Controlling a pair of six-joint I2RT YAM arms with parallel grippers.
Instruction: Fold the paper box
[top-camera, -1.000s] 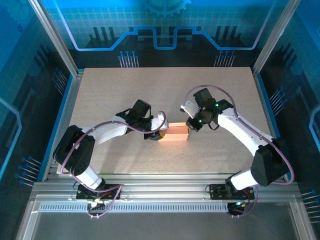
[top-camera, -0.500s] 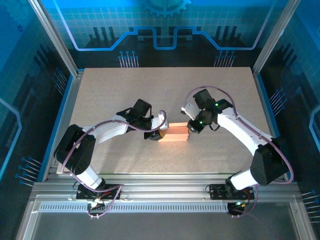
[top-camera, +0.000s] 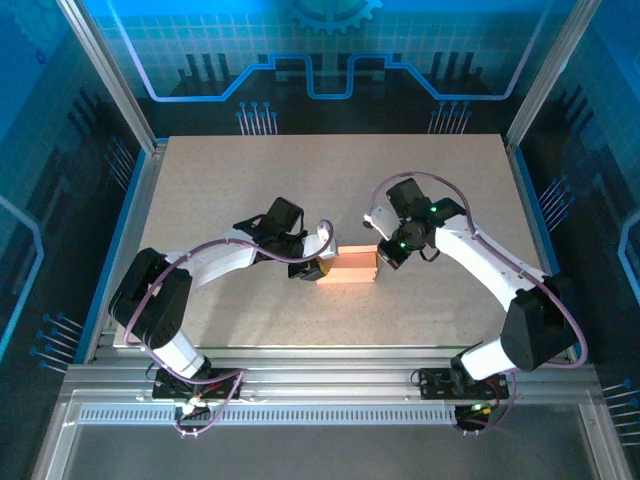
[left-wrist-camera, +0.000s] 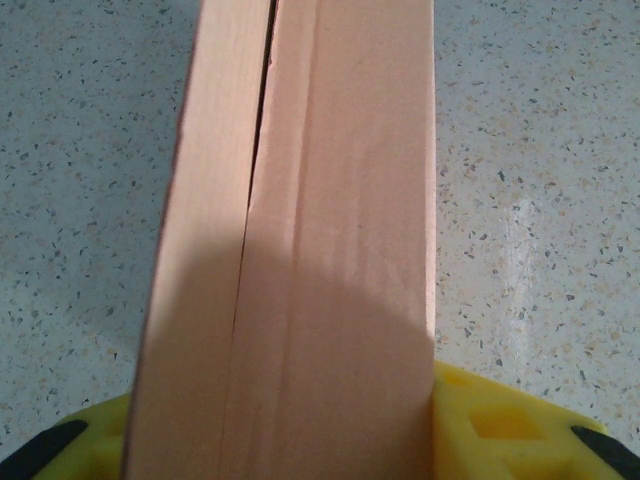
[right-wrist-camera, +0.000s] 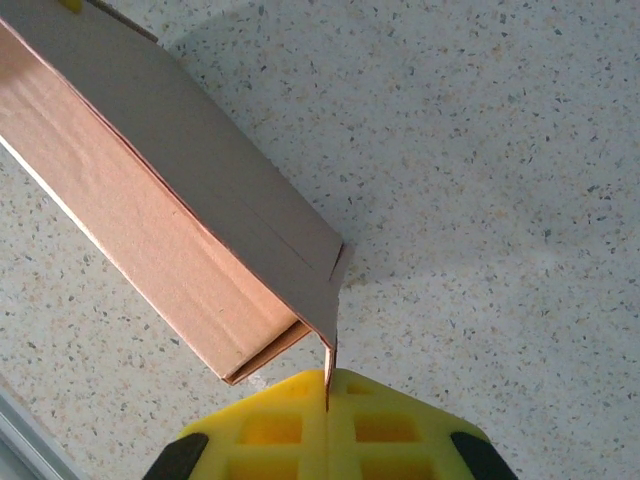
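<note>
The paper box (top-camera: 348, 268) was seen approx. at the centre of the bench (top-camera: 250, 170), slightly toward the near edge, laid lengthwise L–R betw. the two arms. In the left wrist view the paper box (left-wrist-camera: 300, 250) was shown as a salmon-orange folded body w/ a dark seam running along its length, left of the middle. In the right wrist view the paper box (right-wrist-camera: 170, 210) was turned w/ an open end toward the camera, hollow inside, and a thin flap was seen edge-on at its corner.

The left gripper (top-camera: 320, 268) (left-wrist-camera: 290, 440) was clamped across the box's left end, w/ yellow pads (left-wrist-camera: 490, 425) set against each side of the cardboard. The right gripper (top-camera: 380, 258) (right-wrist-camera: 328, 395) was pressed together at the right end, the flap edge being pinched betw. its yellow pads (right-wrist-camera: 400, 425). The bench surface was pale and speckled.
</note>
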